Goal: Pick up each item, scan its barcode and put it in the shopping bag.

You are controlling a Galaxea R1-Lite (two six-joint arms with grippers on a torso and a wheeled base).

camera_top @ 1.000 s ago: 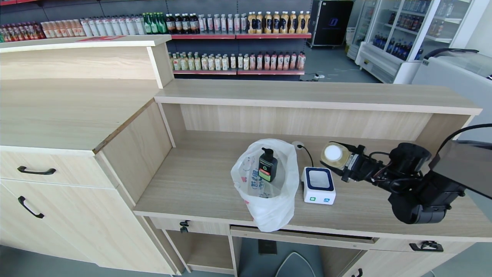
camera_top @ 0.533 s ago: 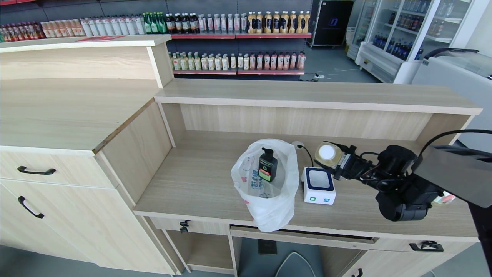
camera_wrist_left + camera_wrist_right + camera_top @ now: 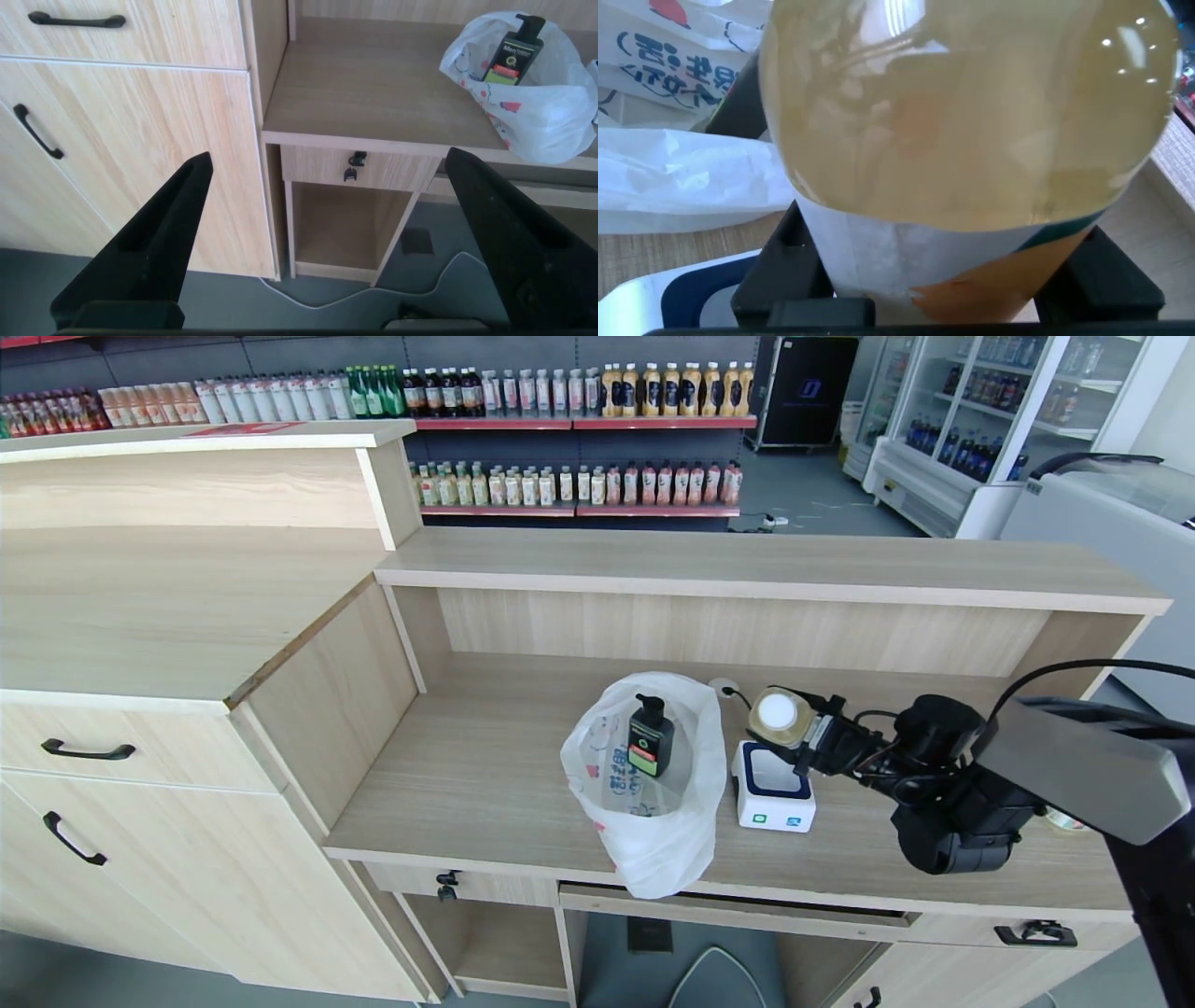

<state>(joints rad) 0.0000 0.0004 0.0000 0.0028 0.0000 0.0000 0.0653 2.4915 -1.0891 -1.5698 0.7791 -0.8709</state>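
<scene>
One white-capped bottle (image 3: 776, 713) of yellowish liquid is clamped between the two fingers (image 3: 780, 271) of the right gripper (image 3: 795, 726). One scanner (image 3: 773, 793) is seen just below the fingertips. Beyond them one shopping bag (image 3: 653, 845) is stood on the counter (image 3: 485, 775), with one black pump bottle (image 3: 650, 739) inside. The left gripper (image 3: 327, 159) is spread wide, low before the counter's drawers.

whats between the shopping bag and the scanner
Only a thin strip of bare counter separates the shopping bag from the scanner, in the head view; the bottle in the right gripper hangs over the scanner's far edge.
</scene>
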